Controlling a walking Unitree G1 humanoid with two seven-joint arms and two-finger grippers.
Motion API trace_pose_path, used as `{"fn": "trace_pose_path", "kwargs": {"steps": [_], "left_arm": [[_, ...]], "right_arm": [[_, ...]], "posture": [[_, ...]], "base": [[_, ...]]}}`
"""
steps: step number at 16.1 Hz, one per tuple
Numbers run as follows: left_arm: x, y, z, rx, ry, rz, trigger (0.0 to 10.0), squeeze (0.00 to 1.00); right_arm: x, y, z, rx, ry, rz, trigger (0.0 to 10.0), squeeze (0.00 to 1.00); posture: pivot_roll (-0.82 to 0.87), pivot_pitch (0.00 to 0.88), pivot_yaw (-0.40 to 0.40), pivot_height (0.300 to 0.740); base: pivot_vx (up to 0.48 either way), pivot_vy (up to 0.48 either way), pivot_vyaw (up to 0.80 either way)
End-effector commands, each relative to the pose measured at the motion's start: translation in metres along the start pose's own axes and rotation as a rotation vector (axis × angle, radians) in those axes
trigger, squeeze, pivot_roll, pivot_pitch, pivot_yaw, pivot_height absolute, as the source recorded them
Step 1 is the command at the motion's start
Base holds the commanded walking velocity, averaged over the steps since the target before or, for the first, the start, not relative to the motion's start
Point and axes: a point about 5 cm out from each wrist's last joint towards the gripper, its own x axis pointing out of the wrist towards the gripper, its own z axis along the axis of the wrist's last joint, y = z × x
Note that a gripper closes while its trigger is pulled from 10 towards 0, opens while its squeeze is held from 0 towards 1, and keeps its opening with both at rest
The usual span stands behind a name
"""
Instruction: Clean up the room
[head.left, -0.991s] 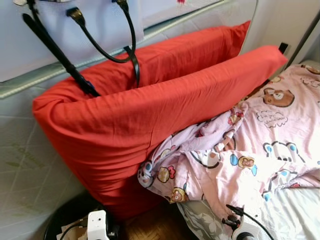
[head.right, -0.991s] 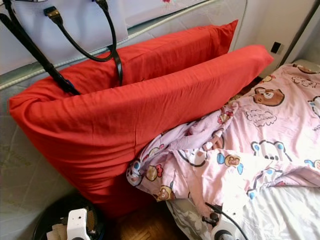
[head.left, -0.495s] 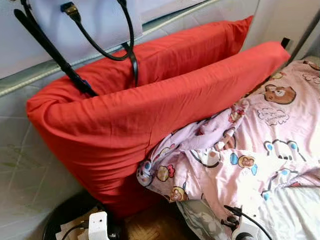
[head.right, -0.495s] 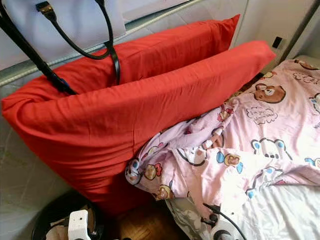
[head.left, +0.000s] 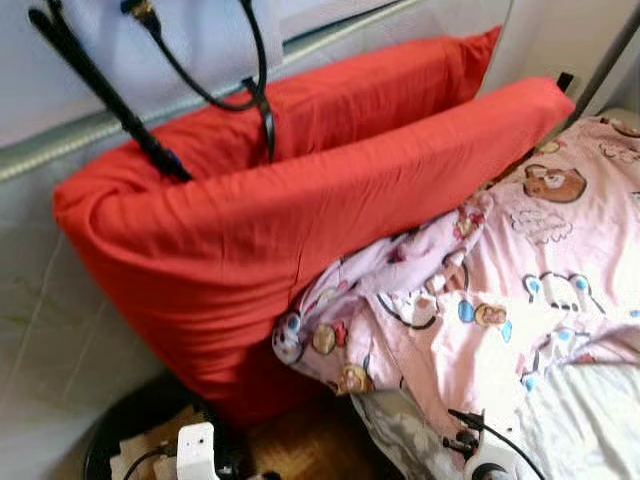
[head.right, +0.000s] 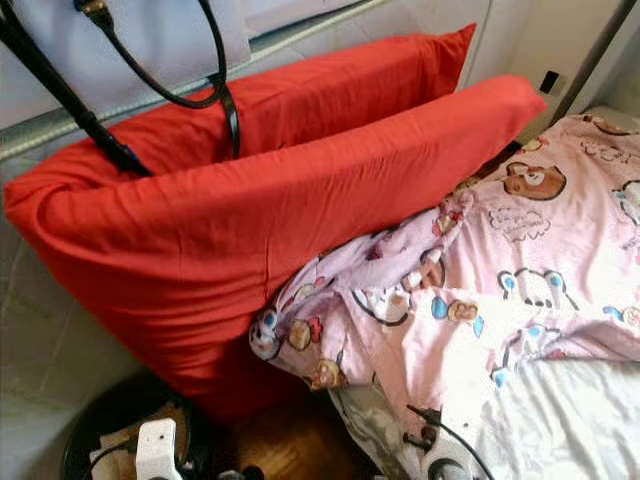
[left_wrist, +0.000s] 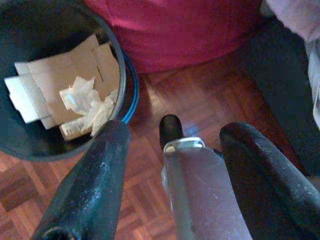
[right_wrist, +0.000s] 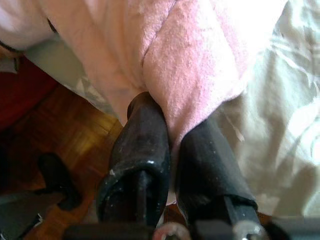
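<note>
A pink bear-print blanket (head.left: 500, 290) lies bunched on the bed, its edge hanging over the side. My right gripper (right_wrist: 172, 120) is shut on a fold of that pink blanket (right_wrist: 200, 55) at the bed's edge, low on the right. One big red cushion (head.left: 300, 230), folded double, leans upright against the wall beside the bed. My left gripper (left_wrist: 178, 132) hangs open over the parquet floor, next to a black bin (left_wrist: 122, 75) holding cardboard and crumpled tissue.
A pale bag with black handles (head.left: 262, 110) hangs on the wall above the cushion. White sheet (head.left: 590, 420) shows under the blanket. The bin (head.left: 130, 440) stands on the floor at the cushion's foot, close to the wall.
The head camera has shifted a little, so the whole picture has moved. Cushion, blanket and both arms stand as before.
</note>
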Motion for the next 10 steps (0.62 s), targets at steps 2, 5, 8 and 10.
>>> {"fn": "trace_pose_path", "kwargs": {"steps": [2, 5, 8, 10], "left_arm": [[-0.004, 0.005, -0.011, 0.001, 0.041, 0.016, 10.0, 0.0], [-0.004, 0.006, -0.011, 0.002, 0.043, 0.018, 10.0, 0.0], [-0.004, 0.006, -0.012, 0.002, 0.043, 0.018, 10.0, 0.0], [-0.004, 0.006, -0.012, 0.003, 0.043, 0.017, 10.0, 0.0]], "right_arm": [[-0.002, -0.001, -0.008, 0.0, 0.02, -0.01, 10.0, 0.0], [-0.001, -0.003, -0.003, 0.004, -0.007, -0.032, 10.0, 0.0], [0.0, -0.014, 0.012, 0.033, -0.081, -0.062, 10.0, 0.0], [0.001, -0.016, 0.02, 0.04, -0.118, -0.071, 10.0, 0.0]], "posture": [[-0.13, 0.159, 0.04, 0.74], [-0.12, 0.159, 0.04, 0.74], [-0.13, 0.158, 0.039, 0.74], [-0.13, 0.157, 0.038, 0.74]], "base": [[-0.319, 0.0, 0.0], [-0.325, 0.0, 0.0], [-0.328, 0.0, 0.0], [-0.326, 0.0, 0.0]]}}
